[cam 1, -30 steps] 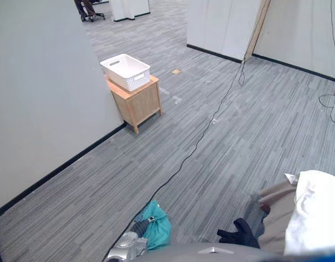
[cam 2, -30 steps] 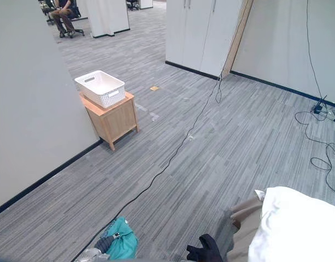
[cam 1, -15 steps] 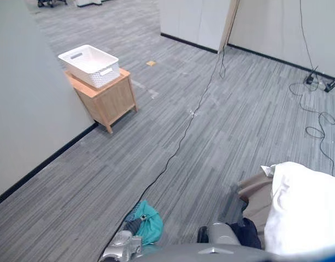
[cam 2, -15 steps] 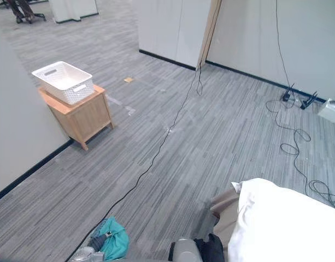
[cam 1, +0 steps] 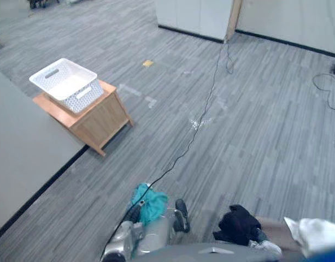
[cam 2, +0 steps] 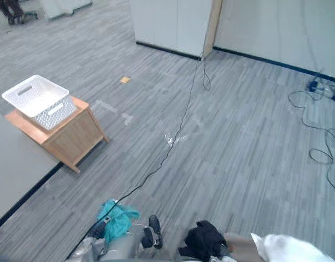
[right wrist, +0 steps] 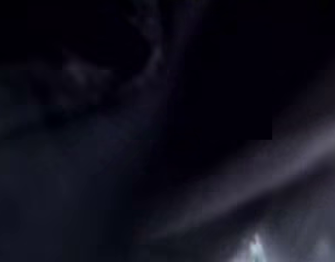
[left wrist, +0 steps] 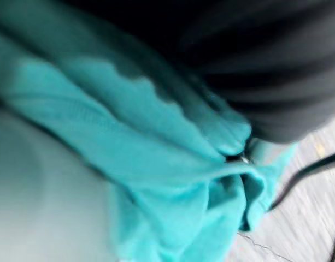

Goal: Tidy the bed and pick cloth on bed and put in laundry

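1. Bunching against the left hand [left wrist: 282,87]: teal cloth [cam 1: 150,201], low at the robot's left side. In the left wrist view its folds press right up to the dark ribbed cover and wrap over the fingers, so I cannot tell how far they are curled or what they grip.
2. Black cloth [cam 1: 237,224], a crumpled heap low at the robot's right side, lying over the right hand [cam 1: 265,245]. The fingers are buried under it, and their state cannot be told.
3. White bedding [cam 1: 320,236], a corner of it, just beside the black cloth on the robot's right.
4. White laundry basket [cam 1: 63,84], perforated sides with a cut-out handle at each end, standing upright on top of a cabinet. It is well apart from both cloths, ahead and to the left.
5. Wooden cabinet [cam 1: 93,117], on short legs, set against a wall.
6. Grey partition wall [cam 1: 25,158], with a black skirting strip.
7. Grey striped carpet floor [cam 1: 254,125].
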You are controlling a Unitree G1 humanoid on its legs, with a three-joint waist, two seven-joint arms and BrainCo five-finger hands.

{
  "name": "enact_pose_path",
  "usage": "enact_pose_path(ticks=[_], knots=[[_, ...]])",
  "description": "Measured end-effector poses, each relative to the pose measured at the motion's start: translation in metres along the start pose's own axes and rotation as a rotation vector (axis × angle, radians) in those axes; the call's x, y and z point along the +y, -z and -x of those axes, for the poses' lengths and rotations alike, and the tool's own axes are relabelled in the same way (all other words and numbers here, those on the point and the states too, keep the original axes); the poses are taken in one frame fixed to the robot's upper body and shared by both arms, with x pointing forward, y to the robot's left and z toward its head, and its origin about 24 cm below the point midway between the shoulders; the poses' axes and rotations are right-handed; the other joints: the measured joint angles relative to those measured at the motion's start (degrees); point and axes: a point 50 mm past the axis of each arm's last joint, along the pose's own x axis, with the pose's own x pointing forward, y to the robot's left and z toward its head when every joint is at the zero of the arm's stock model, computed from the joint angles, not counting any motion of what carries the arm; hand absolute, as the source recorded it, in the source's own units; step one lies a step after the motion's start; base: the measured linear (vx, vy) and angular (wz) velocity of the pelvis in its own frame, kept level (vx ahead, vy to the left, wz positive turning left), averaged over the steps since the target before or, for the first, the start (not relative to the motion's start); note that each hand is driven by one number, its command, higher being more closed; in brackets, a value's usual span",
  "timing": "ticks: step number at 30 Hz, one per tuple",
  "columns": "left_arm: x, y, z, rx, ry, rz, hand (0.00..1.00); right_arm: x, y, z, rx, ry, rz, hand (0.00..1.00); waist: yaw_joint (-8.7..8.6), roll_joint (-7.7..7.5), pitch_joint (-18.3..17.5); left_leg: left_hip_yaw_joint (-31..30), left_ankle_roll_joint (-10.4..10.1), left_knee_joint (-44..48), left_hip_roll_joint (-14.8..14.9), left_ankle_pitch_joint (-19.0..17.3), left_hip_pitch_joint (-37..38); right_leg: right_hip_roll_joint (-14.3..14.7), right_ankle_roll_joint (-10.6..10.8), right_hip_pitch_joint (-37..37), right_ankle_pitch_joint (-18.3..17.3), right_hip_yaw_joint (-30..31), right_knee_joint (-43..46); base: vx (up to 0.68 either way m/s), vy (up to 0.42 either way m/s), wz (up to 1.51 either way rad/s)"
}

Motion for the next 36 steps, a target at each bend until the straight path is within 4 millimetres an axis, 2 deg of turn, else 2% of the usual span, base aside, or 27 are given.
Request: enact_pose_path(ticks=[1,3,4,6,7,8,9,10,12,13,15,17,19,20,21,22,23,24,25,27,28,29,30,31,33,35,36], knots=[[0.001,0.001,0.000,0.008,-0.004,-0.002,1.00,0.005,-0.003,-0.002,-0.007,-0.013,0.001,1.00,0.43,-0.07,0.0,-0.1,-0.2,0.7,-0.1,-1.6,1.5,-0.4,0.3,0.1,4.6,0.1,-1.7,0.36,0.095,0.18],[0.005,0.004,0.001,0.023,-0.014,-0.006,1.00,0.009,-0.004,-0.003,-0.006,-0.018,-0.001,1.00,0.40,0.06,-0.5,-0.4,-1.1,2.4,-0.2,-4.2,2.5,-1.0,1.7,1.0,7.0,0.2,-1.6,0.29,0.039,0.10],[0.004,0.006,0.001,0.031,-0.013,-0.008,1.00,0.009,-0.004,-0.003,0.003,-0.012,-0.015,1.00,1.19,0.10,-0.9,-0.4,-2.1,3.3,-0.1,-6.3,3.1,-1.0,2.5,0.9,7.8,0.8,-0.1,0.29,0.000,-0.07],[0.002,0.008,0.001,0.042,-0.020,-0.015,1.00,0.007,0.001,-0.003,0.023,0.011,-0.028,1.00,1.25,0.78,-1.4,-0.8,-2.9,3.4,-0.1,-8.7,4.4,-1.6,2.5,-1.8,7.8,1.3,8.0,0.27,-0.003,-0.01],[0.004,0.011,0.002,0.052,-0.022,-0.019,1.00,0.004,0.003,-0.002,0.029,0.024,-0.040,1.00,1.17,0.53,-1.4,-1.2,-3.9,2.2,-0.6,-10.1,6.6,-3.0,4.1,-6.7,8.4,1.3,20.7,0.21,0.009,-0.01],[0.006,0.010,0.002,0.047,-0.025,-0.016,1.00,0.004,0.003,-0.002,0.028,0.027,-0.043,1.00,1.18,0.41,-1.5,-1.4,-4.3,1.5,-1.1,-10.4,7.8,-4.1,5.7,-8.9,9.5,1.4,26.2,0.28,0.008,-0.04],[0.011,0.009,0.003,0.033,-0.034,-0.006,1.00,0.004,0.001,-0.002,0.000,0.027,-0.048,1.00,0.96,-0.46,-1.6,-1.8,-4.6,0.0,-2.1,-11.0,10.4,-6.5,6.5,-13.7,9.7,1.3,37.4,0.30,-0.004,0.01],[0.015,0.011,0.004,0.033,-0.036,-0.011,1.00,0.006,-0.007,-0.003,-0.045,0.023,-0.046,1.00,0.51,-1.11,-1.6,-2.6,-4.9,-1.1,-2.3,-11.7,13.1,-7.6,5.5,-18.0,7.1,0.8,44.5,0.29,-0.011,0.08],[0.013,0.011,0.004,0.028,-0.018,-0.016,1.00,0.006,-0.010,-0.002,-0.078,0.022,-0.049,1.00,-0.13,-1.25,-1.5,-4.3,-4.5,-3.0,-2.2,-12.0,17.0,-8.1,4.9,-22.2,3.7,-1.3,46.3,0.29,-0.043,0.32],[0.010,0.010,0.004,0.019,0.005,-0.009,1.00,0.006,-0.013,-0.002,-0.107,0.022,-0.069,1.00,-0.56,-1.11,-1.5,-6.1,-4.6,-3.8,-1.7,-12.7,19.3,-8.1,4.3,-26.1,1.6,-3.1,44.7,0.30,-0.086,0.51],[0.009,0.009,0.004,0.010,0.018,-0.002,1.00,0.008,-0.019,-0.003,-0.146,0.016,-0.080,1.00,-1.31,-0.95,-1.2,-8.1,-5.3,-4.0,-0.1,-13.7,21.0,-8.1,3.7,-30.4,0.9,-5.5,39.7,0.37,-0.173,0.79],[0.005,0.008,0.004,-0.011,0.027,0.019,1.00,0.009,-0.024,-0.002,-0.188,0.018,-0.110,1.00,-1.65,-0.76,-1.3,-11.5,-6.8,-4.0,2.0,-14.8,22.5,-7.7,3.1,-34.3,2.3,-6.5,30.2,0.38,-0.195,1.00],[0.000,0.003,0.004,-0.091,0.058,0.025,1.00,0.011,-0.028,-0.001,-0.233,0.019,-0.144,1.00,-1.69,-0.56,-1.2,-16.4,-9.9,-3.8,5.4,-16.5,23.6,-6.8,2.9,-36.7,11.1,-4.3,11.9,0.51,-0.290,1.12],[0.000,0.003,0.005,-0.105,0.063,0.025,1.00,0.012,-0.028,-0.001,-0.241,0.018,-0.149,1.00,-1.60,-0.61,-1.1,-17.1,-10.5,-3.7,6.0,-16.9,23.9,-6.6,3.1,-36.7,13.1,-3.5,9.0,0.68,-0.423,0.97],[-0.001,0.004,0.007,-0.140,0.070,0.024,1.00,0.012,-0.026,0.001,-0.258,0.020,-0.169,1.00,-1.38,-1.27,-0.9,-18.3,-13.5,-3.2,7.3,-18.9,25.2,-6.5,3.8,-35.9,20.8,-1.5,4.1,0.60,-0.398,0.68],[-0.004,0.006,0.008,-0.148,0.070,0.037,1.00,0.013,-0.026,0.002,-0.270,0.018,-0.173,1.00,-0.96,0.49,-0.6,-18.9,-15.3,-2.6,9.8,-20.4,26.8,-4.7,0.5,-35.2,22.6,-2.5,7.1,0.81,-0.524,0.62],[-0.010,0.008,0.009,-0.163,0.086,0.043,1.00,0.011,-0.034,0.002,-0.308,0.021,-0.172,1.00,-0.97,1.95,-0.5,-18.5,-15.9,-2.5,11.4,-20.0,26.9,-4.1,-0.6,-36.2,19.4,-3.4,10.6,0.44,-0.290,0.31],[-0.012,0.007,0.009,-0.174,0.092,0.045,1.00,0.012,-0.038,0.002,-0.327,0.019,-0.175,1.00,-1.03,2.21,-0.4,-18.5,-16.4,-2.5,11.8,-19.4,27.1,-4.2,-1.0,-36.9,17.7,-3.5,13.1,0.51,-0.325,0.19],[-0.014,0.010,0.011,-0.191,0.094,0.044,1.00,0.017,-0.045,0.001,-0.359,0.002,-0.170,1.00,-1.22,2.20,-0.4,-18.7,-18.0,-1.3,13.0,-17.5,28.1,-4.1,-2.4,-38.4,11.9,-3.9,20.0,0.50,-0.332,0.09],[-0.014,0.010,0.011,-0.198,0.091,0.050,1.00,0.022,-0.047,0.001,-0.364,-0.013,-0.160,1.00,-0.96,2.44,-0.4,-19.0,-18.4,5.8,14.5,-16.7,26.1,-2.9,-2.8,-37.3,8.2,-4.6,21.5,0.49,-0.337,0.00],[-0.013,0.008,0.012,-0.213,0.091,0.055,1.00,0.025,-0.048,0.001,-0.367,-0.030,-0.147,1.00,-0.89,2.55,-0.4,-19.9,-17.8,15.0,15.5,-14.6,22.2,-1.7,-3.2,-35.5,6.8,-5.1,20.7,0.33,-0.271,0.04],[-0.014,0.006,0.013,-0.240,0.103,0.061,1.00,0.032,-0.049,0.000,-0.365,-0.057,-0.124,1.00,-1.01,2.82,-0.3,-22.1,-17.7,28.6,17.0,-10.7,15.2,0.7,-3.3,-32.1,6.4,-5.9,17.0,0.42,-0.297,0.04],[-0.014,0.005,0.015,-0.265,0.118,0.062,1.00,0.033,-0.047,0.001,-0.363,-0.065,-0.111,1.00,-0.73,3.69,-0.2,-22.1,-17.8,37.5,18.4,-11.0,10.8,2.6,-3.3,-28.7,6.5,-6.3,13.6,0.51,-0.296,-0.04],[-0.014,0.002,0.017,-0.298,0.130,0.060,1.00,0.034,-0.045,0.001,-0.353,-0.073,-0.102,1.00,-0.23,3.57,0.3,-21.6,-17.8,44.3,18.0,-12.2,6.8,4.2,-3.8,-24.5,6.9,-6.2,9.5,0.55,-0.223,-0.23],[-0.017,-0.003,0.019,-0.337,0.150,0.072,1.00,0.032,-0.043,0.001,-0.343,-0.069,-0.098,1.00,0.58,3.45,0.3,-20.0,-17.1,44.9,14.9,-14.9,2.6,4.8,-5.3,-19.2,7.9,-5.6,5.2,0.45,-0.125,-0.35],[-0.019,-0.006,0.021,-0.370,0.164,0.115,1.00,0.032,-0.049,0.000,-0.353,-0.081,-0.071,1.00,1.62,3.39,0.4,-13.9,-16.0,31.8,10.3,-17.5,0.1,4.4,-5.3,-14.3,7.9,-3.1,1.3,0.40,-0.029,-0.60],[-0.019,-0.007,0.021,-0.375,0.165,0.121,1.00,0.032,-0.049,0.000,-0.355,-0.082,-0.063,1.00,1.73,3.35,0.4,-12.7,-16.0,28.7,9.4,-17.5,-0.1,4.1,-5.3,-13.6,7.9,-3.0,0.9,0.47,0.055,-0.53]])
